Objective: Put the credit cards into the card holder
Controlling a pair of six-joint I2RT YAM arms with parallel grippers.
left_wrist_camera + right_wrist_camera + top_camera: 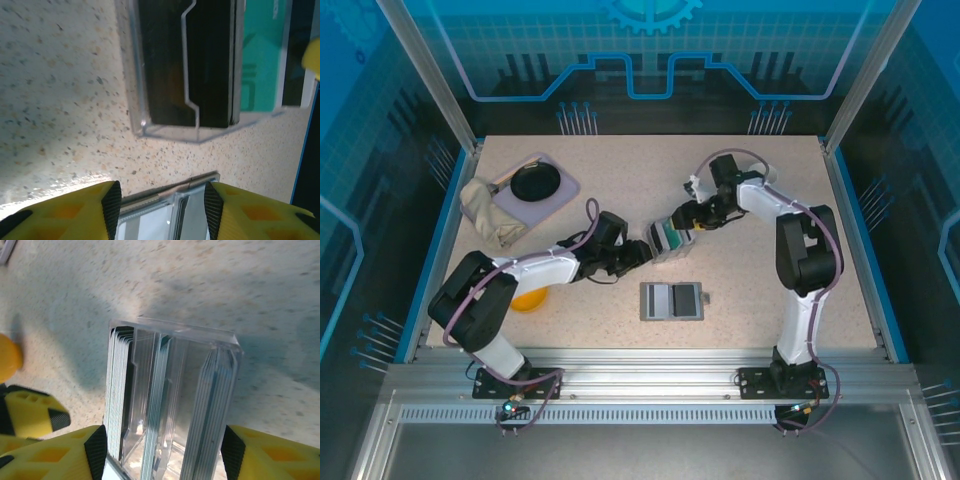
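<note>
The credit cards stand on edge in several stacks inside a clear slotted box at mid-table. One teal card shows beside dark ones. My right gripper reaches down over the box, its pads pressed against the two outer sides. My left gripper hovers just left of the box, open, with nothing between its fingers. The card holder lies open and flat in front of the box, grey with a dark half. Its edge shows on the table beyond the left fingers.
A lilac tray with a black bowl and a crumpled beige cloth sit at the back left. A yellow object lies under the left arm. Blue rails edge the table on both sides.
</note>
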